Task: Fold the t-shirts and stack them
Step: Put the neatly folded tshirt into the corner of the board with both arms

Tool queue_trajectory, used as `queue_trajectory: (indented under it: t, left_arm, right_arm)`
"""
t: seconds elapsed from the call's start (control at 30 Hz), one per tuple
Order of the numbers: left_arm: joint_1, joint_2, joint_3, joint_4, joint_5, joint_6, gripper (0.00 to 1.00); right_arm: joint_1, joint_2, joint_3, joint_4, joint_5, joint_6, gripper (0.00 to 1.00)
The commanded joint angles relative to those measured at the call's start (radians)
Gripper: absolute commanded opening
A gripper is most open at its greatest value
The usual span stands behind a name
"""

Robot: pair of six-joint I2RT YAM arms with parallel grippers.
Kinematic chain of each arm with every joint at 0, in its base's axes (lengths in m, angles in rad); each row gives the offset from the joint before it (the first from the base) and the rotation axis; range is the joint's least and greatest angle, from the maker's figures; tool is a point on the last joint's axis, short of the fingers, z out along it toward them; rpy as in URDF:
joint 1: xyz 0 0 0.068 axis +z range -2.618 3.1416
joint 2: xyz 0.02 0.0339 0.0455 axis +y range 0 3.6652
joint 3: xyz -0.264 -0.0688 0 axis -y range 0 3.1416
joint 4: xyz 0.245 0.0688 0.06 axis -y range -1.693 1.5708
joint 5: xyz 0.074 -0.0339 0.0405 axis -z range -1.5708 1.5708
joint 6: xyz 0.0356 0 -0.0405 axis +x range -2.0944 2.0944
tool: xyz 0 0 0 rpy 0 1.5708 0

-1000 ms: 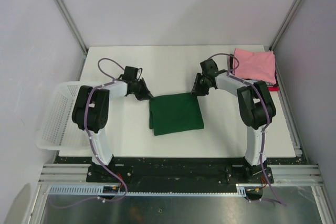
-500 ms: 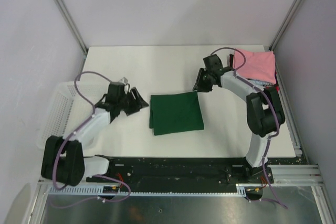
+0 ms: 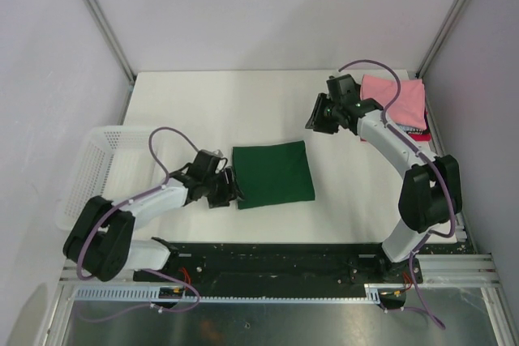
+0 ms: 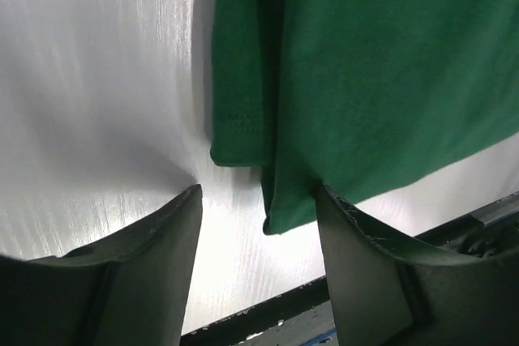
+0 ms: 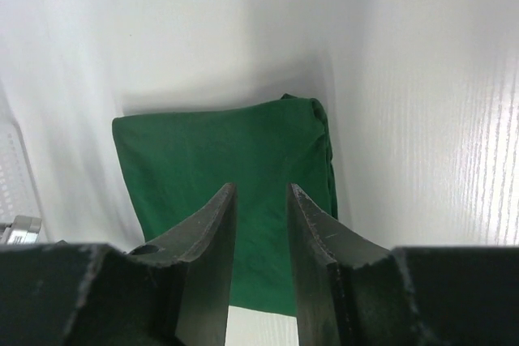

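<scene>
Left gripper [image 3: 225, 190] now stands wide open and empty at the green t-shirt [image 3: 272, 173], near-left corner.
Right gripper [image 3: 322, 119], slightly parted and empty, has withdrawn toward the pink t-shirt [image 3: 397, 99]; the folded green garment lies mid-table, seemingly ready for stacking.

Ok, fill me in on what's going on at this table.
The robot is partway through folding and stacking t-shirts. A dark green t-shirt lies folded at the centre. The left gripper is open, low at its near-left corner, a finger on each side, gripping nothing. The right gripper hangs beyond the far-right corner, jaws slightly apart and empty. A folded pink t-shirt tops a stack at the far right, a red one showing beneath. A white mesh basket sits at the left.
</scene>
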Motion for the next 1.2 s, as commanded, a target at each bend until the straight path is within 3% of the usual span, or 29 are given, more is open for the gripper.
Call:
queue_trajectory:
  t: [0.0,0.2,0.43,0.57,0.8,1.17]
  left_arm:
    - [-0.011,0.078,0.067,0.043,-0.028,-0.007,0.61]
    - [-0.013,0.178,0.103,0.082,-0.011,-0.011,0.46]
    - [0.018,0.159,0.078,0.072,-0.068,-0.062,0.03]
    - [0.115,0.059,0.033,0.009,-0.124,-0.066,0.0]
    - [0.292,-0.084,0.013,-0.129,-0.16,0.07,0.0]
    - [0.402,-0.144,-0.013,-0.187,-0.134,0.127,0.0]
  right_arm:
    - [-0.017,-0.048,-0.015,-0.022,0.014,-0.014,0.36]
    - [-0.028,-0.054,-0.016,-0.019,0.007,-0.013,0.36]
    - [-0.082,-0.036,-0.005,0.022,0.01,-0.018,0.37]
    - [-0.122,-0.01,0.005,0.022,0.063,-0.031,0.37]
    - [-0.203,0.07,0.022,0.025,0.237,-0.061,0.37]
    - [-0.266,0.245,0.085,0.025,0.414,-0.157,0.35]
